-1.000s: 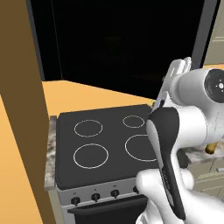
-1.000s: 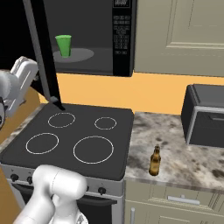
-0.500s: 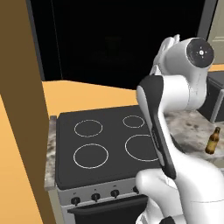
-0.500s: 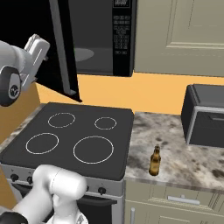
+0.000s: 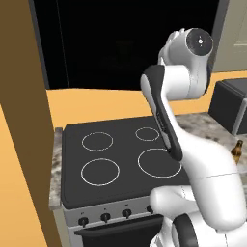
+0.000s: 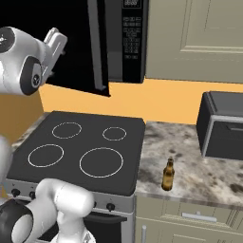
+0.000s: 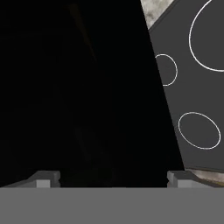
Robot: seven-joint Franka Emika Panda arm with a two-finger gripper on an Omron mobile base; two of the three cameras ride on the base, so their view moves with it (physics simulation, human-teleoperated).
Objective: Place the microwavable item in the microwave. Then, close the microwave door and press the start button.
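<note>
Gripper [image 7: 113,177] spread wide and empty against the door [image 6: 76,47]; if it slides off the panel edge, door stays ajar over the stove [image 6: 80,152].

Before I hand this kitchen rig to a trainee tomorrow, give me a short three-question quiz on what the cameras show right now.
1. True or false: the microwave door is fully shut.
2. The brown bottle stands on: A) the stovetop, B) the marble counter, C) the toaster oven.
3. How many ring burners does the stovetop have?

Key:
1. False. The right base view shows the door partly open, its edge standing out in front of the keypad strip.
2. B, right of the stovetop.
3. Four.
</note>
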